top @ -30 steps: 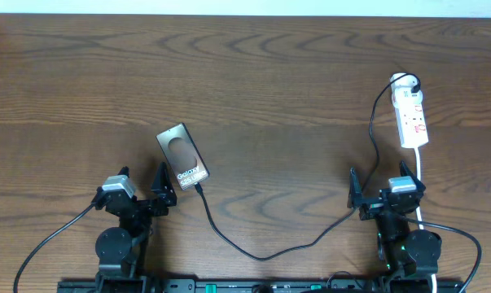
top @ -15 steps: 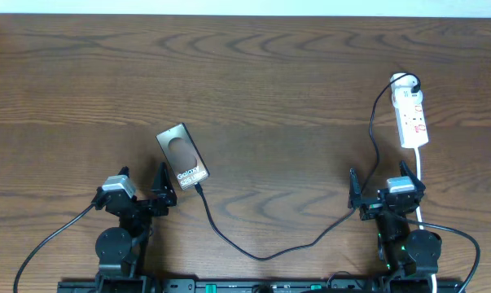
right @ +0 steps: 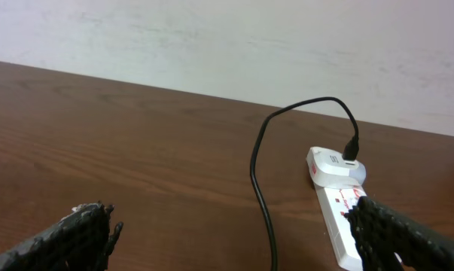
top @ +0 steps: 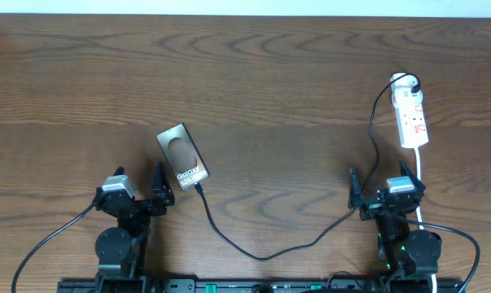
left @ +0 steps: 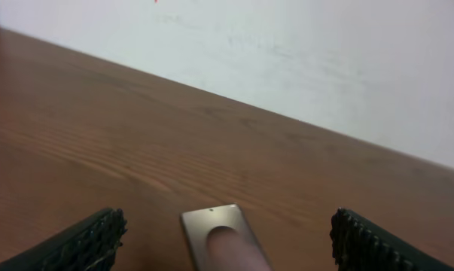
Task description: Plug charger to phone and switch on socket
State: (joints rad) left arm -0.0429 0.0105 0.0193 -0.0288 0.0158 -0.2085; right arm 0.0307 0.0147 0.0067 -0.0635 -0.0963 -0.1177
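The phone (top: 181, 155) lies on the table left of centre, its lettered end toward me; the left wrist view shows its far end (left: 211, 222). The charger cable (top: 261, 254) runs from the phone's near end in a loop along the front, then up to the socket (top: 411, 118), a white power strip at the right. Its other end sits in a white adapter at the strip's far end (right: 336, 167). My left gripper (top: 139, 194) is open and empty just in front of the phone. My right gripper (top: 383, 192) is open and empty in front of the socket.
The socket's white cord (top: 420, 175) runs from the strip's near end down past my right arm. A pale wall (right: 227, 38) borders the table's far edge.
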